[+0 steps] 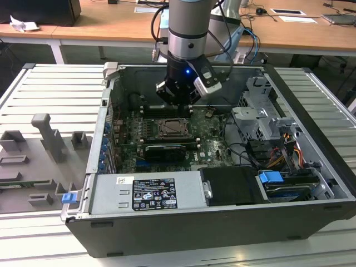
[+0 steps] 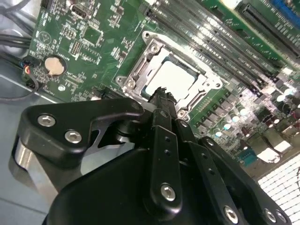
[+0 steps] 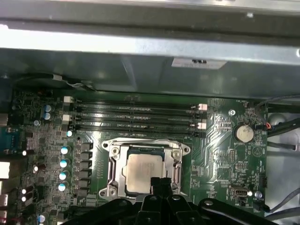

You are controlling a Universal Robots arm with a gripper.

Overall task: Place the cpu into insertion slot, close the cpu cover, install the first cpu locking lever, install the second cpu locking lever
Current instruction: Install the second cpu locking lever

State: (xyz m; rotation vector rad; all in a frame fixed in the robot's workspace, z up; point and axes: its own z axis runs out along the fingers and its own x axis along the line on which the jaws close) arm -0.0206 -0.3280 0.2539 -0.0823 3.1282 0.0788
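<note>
Exterior view: gripper point(image 1: 179, 101) down inside the open computer case point(image 1: 311, 222), poised just above the insertion slot point(image 1: 169, 129) on the green board. Case of dull grey sheet metal with black plastic trim, resting on a ribbed grey table point(image 1: 33, 83).

Second wrist view: cpu point(image 2: 177, 77) already seated in the slot, its pale matte metal face flat and square. Thin silver cpu cover point(image 2: 140, 65) apparently lying flat around it, chip showing through the big central window. Gripper point(image 2: 161, 93) pinched closed on nothing, matte black tips right at the near edge of the cover; touching or just clear of it, impossible to say. Locking levers too thin and hidden to make out.

Judged as the stage of working at the cover's edge. To do this well: press straight down with the closed tips, on the stamped steel frame and never on the chip's face. Go gently, since thin springy metal can slip sideways from under a narrow tip. Stay clear of the long black memory slots point(image 2: 211, 37) close by.

First wrist view: same arrangement, seen from the opposite side. Cpu point(image 3: 140, 168) centred in its shiny frame point(image 3: 117, 164), gripper tips point(image 3: 160, 182) together at the frame's edge. Round silver-topped capacitors point(image 3: 64, 163) in a row beside the socket.
</note>
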